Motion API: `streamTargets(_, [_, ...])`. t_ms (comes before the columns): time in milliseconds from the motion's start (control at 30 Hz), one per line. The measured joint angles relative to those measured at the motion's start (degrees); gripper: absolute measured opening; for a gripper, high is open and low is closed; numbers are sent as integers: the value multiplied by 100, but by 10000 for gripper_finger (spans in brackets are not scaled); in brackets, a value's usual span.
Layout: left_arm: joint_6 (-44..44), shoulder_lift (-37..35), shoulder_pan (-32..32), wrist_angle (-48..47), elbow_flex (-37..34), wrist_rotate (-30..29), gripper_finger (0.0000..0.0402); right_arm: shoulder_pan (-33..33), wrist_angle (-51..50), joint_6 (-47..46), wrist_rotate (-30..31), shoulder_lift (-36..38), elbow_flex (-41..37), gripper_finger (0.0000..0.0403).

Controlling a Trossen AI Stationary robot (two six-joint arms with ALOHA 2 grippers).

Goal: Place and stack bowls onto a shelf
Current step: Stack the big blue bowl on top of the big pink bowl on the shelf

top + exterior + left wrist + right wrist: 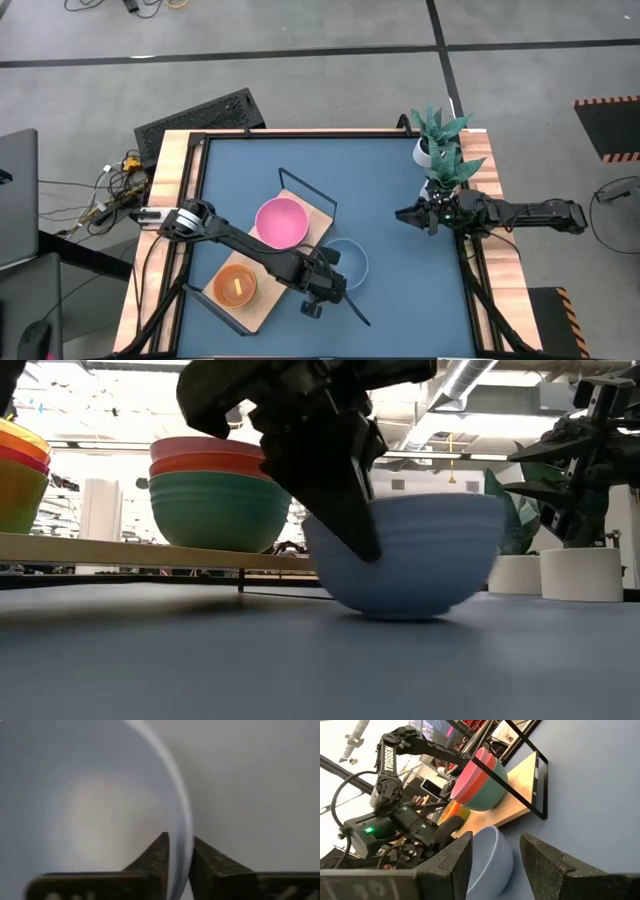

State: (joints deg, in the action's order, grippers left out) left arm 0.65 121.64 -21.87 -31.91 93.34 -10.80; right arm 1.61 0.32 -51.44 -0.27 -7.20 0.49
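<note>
Even, bright overhead light; soft shadows; left wrist view blurred, washed pale; low view backlit by ceiling glare.

Pale blue bowl (350, 262) on a deep blue table (400, 290), nipped by black fingers (157, 857). Pink bowl (281, 220) over orange and teal ones, orange bowl (236, 285) over red and yellow, all on a light-wood shelf (270, 305) with black wire frame. Green plant (445, 150) in a white pot (580, 573).
</note>
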Motion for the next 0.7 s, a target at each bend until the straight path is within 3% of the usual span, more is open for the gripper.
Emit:
streamTargets(100, [4, 0, 0, -109, 104, 13, 8, -9, 2, -63, 2, 0, 0, 189])
streamTargets(333, [467, 0, -2, -200, 786, 169, 1, -9, 2, -122, 2, 0, 0, 189])
streamTargets(533, [1462, -4, -2, -607, 1486, -66, 0, -9, 2, -260, 9, -2, 0, 189])
streamTargets(700, [2485, -4, -2, -1235, 2159, -588, 0, -9, 2, -271, 17, 0, 0, 189])
